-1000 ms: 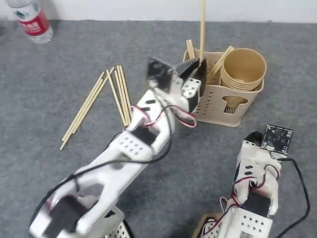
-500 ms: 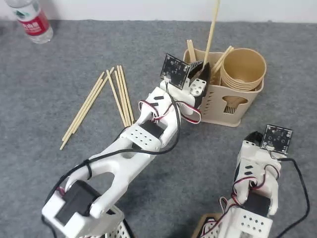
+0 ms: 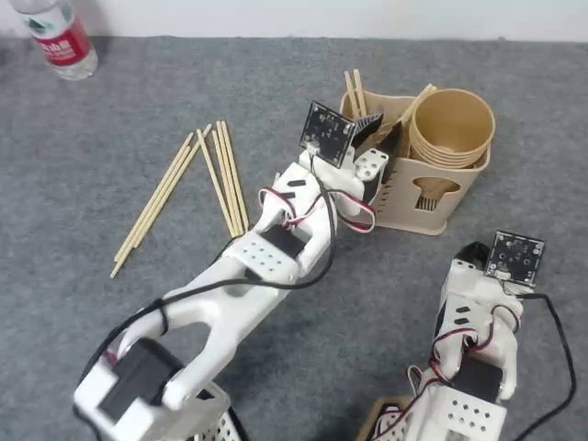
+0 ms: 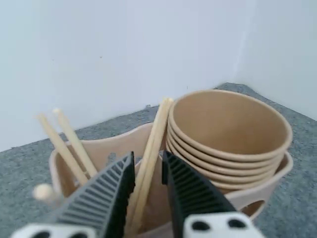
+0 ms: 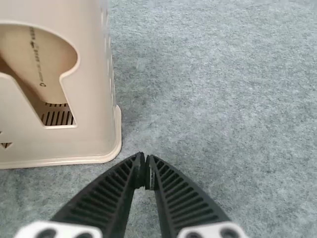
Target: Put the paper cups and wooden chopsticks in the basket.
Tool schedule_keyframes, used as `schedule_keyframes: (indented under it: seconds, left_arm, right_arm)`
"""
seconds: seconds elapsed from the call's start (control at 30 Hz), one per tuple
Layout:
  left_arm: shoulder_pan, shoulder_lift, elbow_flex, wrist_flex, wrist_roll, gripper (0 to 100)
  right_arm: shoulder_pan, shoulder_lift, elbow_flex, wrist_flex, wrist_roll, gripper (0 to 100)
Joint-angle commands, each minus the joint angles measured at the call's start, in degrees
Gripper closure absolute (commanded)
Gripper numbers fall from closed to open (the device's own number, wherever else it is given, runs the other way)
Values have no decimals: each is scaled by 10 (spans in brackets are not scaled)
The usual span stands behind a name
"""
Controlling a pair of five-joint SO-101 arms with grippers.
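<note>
Left tool being held parted, released, over the basket, chopsticks being propped inside beside stacked cups, right tool being held clenched above the desk at the basket's corner, loose chopsticks being carried by the desk, apart from the basket.

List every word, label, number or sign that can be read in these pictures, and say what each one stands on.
Red label on the bottle: pale print, too small to read.
Side of the paper cup, seen through the cutout in the basket: a line of small dark print, too small and blurred to read.
No other text shows, so none can be quoted.
</note>
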State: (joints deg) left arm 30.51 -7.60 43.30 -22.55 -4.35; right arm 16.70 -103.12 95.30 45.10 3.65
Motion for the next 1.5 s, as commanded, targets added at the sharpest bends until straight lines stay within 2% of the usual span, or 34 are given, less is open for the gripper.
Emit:
schedule_keyframes:
  seconds: [0.0,0.1,0.23,0.37,0.47,0.67,0.77,0.9,1.03,1.3,1.47]
  left_arm:
    - [-22,-152,13,110,0,913]
    - [-48,-278,1,263,-2,910]
    - [-105,-397,-74,506,-1,894]
    - [-161,-396,-156,700,0,840]
    - [-185,-339,-178,774,-1,839]
    - [-193,-148,-183,803,2,840]
    - [-198,-60,-197,786,4,841]
    - [-229,52,-231,760,46,841]
    - [-237,156,-273,754,46,841]
    - [-237,339,-421,759,47,841]
    - [-236,410,-529,834,47,841]
  right_arm:
    - [-3,-6,-1,-13,9,991]
    - [-3,-6,-2,-11,9,991]
    - [-3,-6,-2,-10,9,991]
    - [-3,-6,-2,-9,9,991]
    - [-3,-6,-2,-9,9,991]
    - [-2,-6,-2,-9,9,991]
    - [-2,-6,-2,-9,10,991]
    - [-2,-6,-2,-9,10,991]
    - [-2,-6,-2,-9,10,991]
    - [-3,-6,-2,-9,10,991]
    - [-3,-6,-2,-9,10,991]
